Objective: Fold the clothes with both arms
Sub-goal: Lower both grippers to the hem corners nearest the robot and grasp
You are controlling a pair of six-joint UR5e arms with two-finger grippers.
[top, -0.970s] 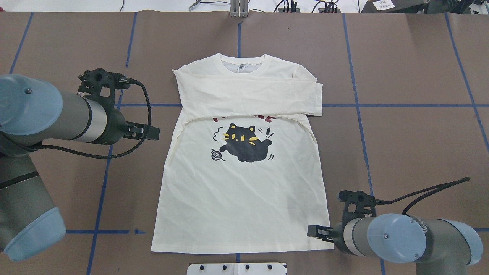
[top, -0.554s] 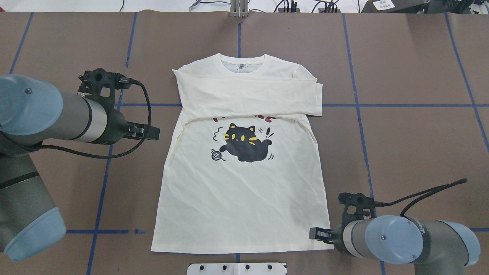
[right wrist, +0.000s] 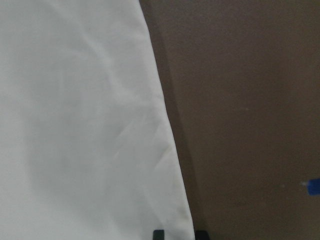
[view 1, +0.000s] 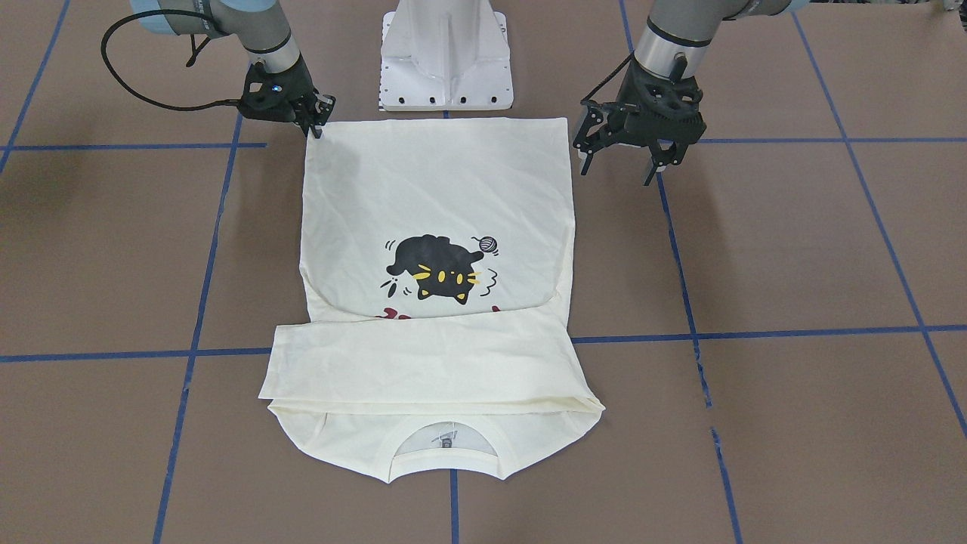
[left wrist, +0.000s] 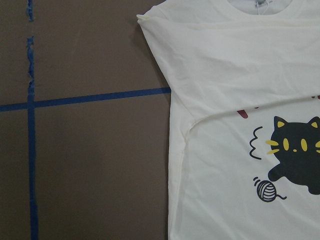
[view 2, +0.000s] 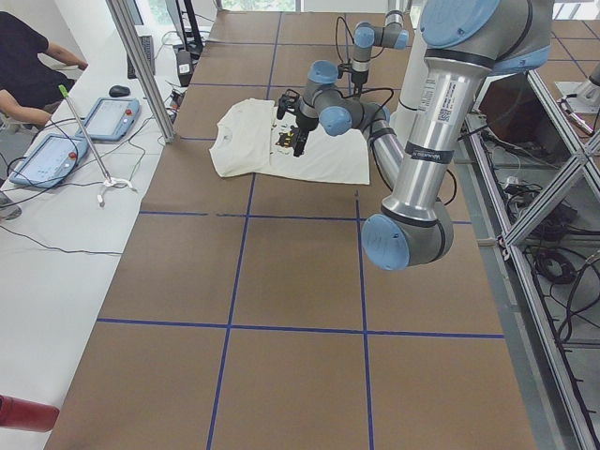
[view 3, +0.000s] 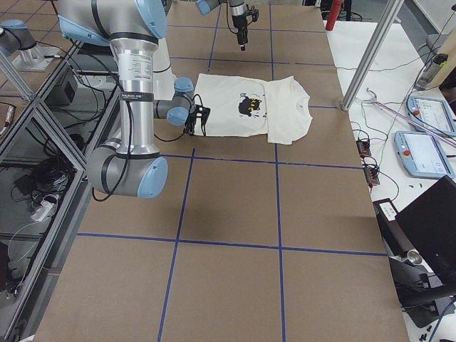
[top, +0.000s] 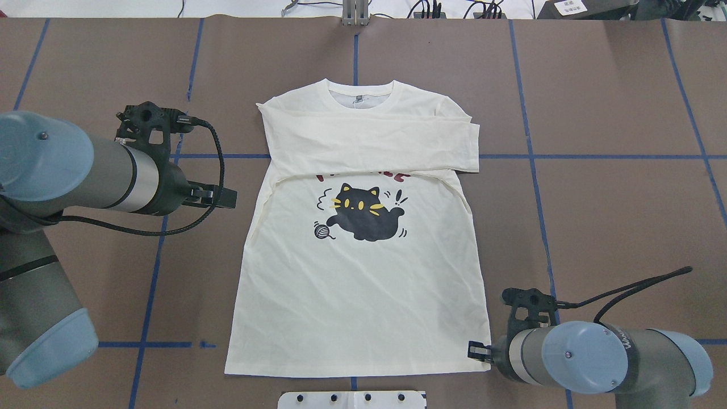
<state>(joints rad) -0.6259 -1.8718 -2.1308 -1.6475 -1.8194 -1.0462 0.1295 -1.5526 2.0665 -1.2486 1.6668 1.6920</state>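
1. Shirt (top: 363,284): cream, long-sleeved, flat on the middle of the table (top: 625,85), print side up, collar (top: 359,91) on the side away from the robot, hem towards it.
2. Sleeves (top: 369,142): both folded across the chest, one over the other; they cover most of the red lettering.
3. Cat print (top: 363,213): black, just below the sleeves, fully in view.
4. Right gripper (top: 474,351): low at the hem corner on the robot's right. Its wrist view shows two fingertips (right wrist: 158,234) a narrow gap apart, with the shirt's edge running into that gap; the cloth lies flat, with no sign of a pinch (the contact itself is cut off at the edge of that view).
5. Left gripper (view 1: 618,168): raised over bare table, beside the shirt's left edge and apart from it; fingers spread wide, nothing held.
6. Table: brown cover with a grid of blue tape lines.
7. Base (view 1: 446,53): white pedestal, just beyond the hem.
8. Person (view 2: 28,56): seated at a white desk apart from the table, in the left side view.
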